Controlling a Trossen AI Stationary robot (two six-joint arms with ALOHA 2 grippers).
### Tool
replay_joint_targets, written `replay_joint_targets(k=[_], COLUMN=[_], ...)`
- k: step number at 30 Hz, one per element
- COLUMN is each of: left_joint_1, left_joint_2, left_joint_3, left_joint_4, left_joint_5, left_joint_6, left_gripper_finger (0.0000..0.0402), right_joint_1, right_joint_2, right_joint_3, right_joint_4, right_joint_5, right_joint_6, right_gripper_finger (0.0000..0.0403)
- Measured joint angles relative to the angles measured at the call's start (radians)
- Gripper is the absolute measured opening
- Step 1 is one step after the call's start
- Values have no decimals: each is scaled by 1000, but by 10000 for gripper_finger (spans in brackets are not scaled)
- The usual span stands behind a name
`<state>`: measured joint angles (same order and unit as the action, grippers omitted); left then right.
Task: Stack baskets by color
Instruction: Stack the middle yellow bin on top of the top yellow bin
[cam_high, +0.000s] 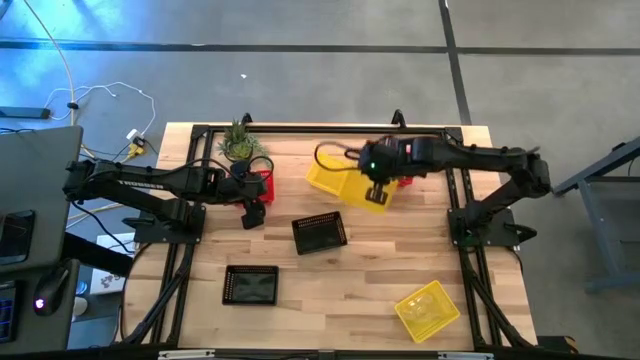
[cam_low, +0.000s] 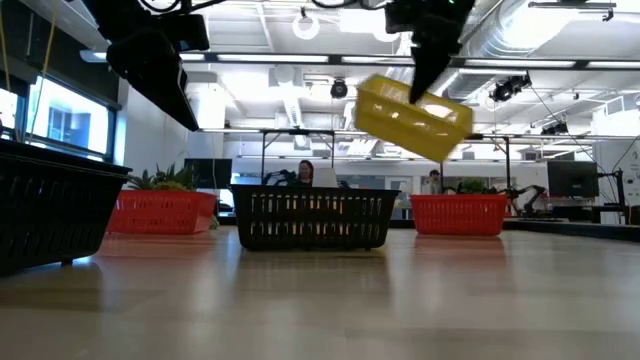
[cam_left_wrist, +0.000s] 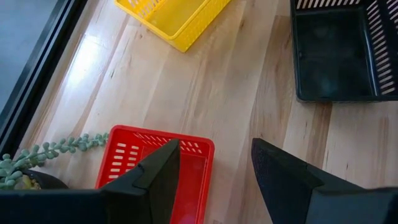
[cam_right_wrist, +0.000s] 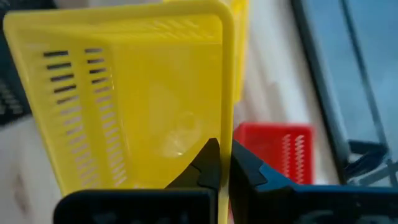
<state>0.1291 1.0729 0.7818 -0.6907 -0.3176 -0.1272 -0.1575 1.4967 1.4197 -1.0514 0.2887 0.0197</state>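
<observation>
Right gripper (cam_right_wrist: 224, 163): jaws clenched on one rim of the lifted yellow basket (cam_high: 352, 184), tilted.
Risk: slip from thin rim hold.
Left gripper (cam_left_wrist: 214, 168): jaws released above red basket (cam_left_wrist: 158, 168).

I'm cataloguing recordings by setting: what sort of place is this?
Probably a robotics lab or open workshop. The low view shows exposed ceiling ducts, monitors and seated people behind the wooden table, and a bare concrete floor surrounds it.
</observation>
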Motion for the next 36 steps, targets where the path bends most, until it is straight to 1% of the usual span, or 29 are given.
replay_joint_targets(k=[6,14,16,21,25,29,32,36], left_joint_1=[0,0,0,0,0,0,0,0], left_joint_2=[0,0,0,0,0,0,0,0], left_joint_3=[0,0,0,0,0,0,0,0], left_joint_4=[0,-1,-1,-1,-1,-1,-1,-2], left_joint_5=[0,0,0,0,0,0,0,1], left_joint_6=[0,0,0,0,0,0,0,0], left_gripper_finger=[186,186,186,186,186,186,186,186], right_joint_1=[-103,-235,-267,-332,-362,-378,-380,-379], right_joint_2=[1,2,2,3,25,61,84,114], right_joint_3=[86,149,156,156,157,157,157,157], right_joint_4=[91,258,301,375,411,473,468,438], right_joint_5=[-5,-10,-25,-109,-146,-210,-238,-251], right_joint_6=[-163,-263,-270,-264,-250,-227,-218,-176], right_gripper_finger=[0,0,0,0,0,0,0,0])
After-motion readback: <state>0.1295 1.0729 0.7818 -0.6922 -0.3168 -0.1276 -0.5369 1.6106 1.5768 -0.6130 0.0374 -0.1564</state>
